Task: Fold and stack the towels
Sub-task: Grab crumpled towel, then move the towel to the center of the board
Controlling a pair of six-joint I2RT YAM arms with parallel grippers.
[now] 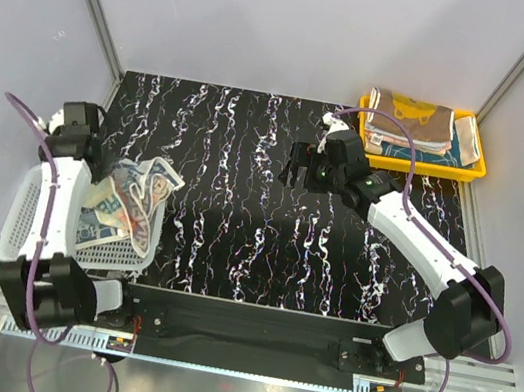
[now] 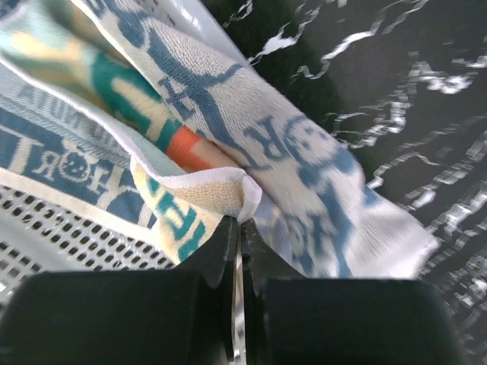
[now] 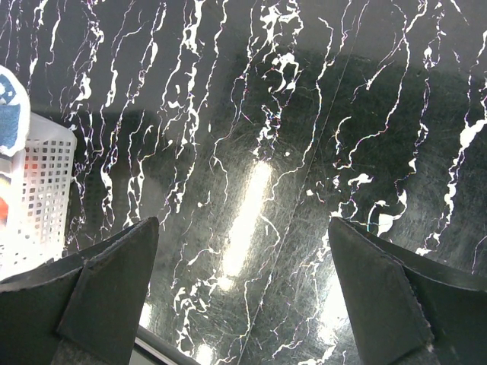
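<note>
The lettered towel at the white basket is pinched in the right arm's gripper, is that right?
Not quite: the left gripper pinches the lettered towel at the white basket; the right gripper hangs open over the table. The left wrist view shows it.

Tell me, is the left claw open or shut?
Shut: the left claw pinches the white hem of a crumpled lettered terry towel above the white mesh basket.

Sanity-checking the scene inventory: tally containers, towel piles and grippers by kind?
White mesh basket: 1
Yellow tray: 1
Folded towel stack: 1
Loose towel heap: 1
Grippers: 2 (left gripper, right gripper)
Total: 6
</note>
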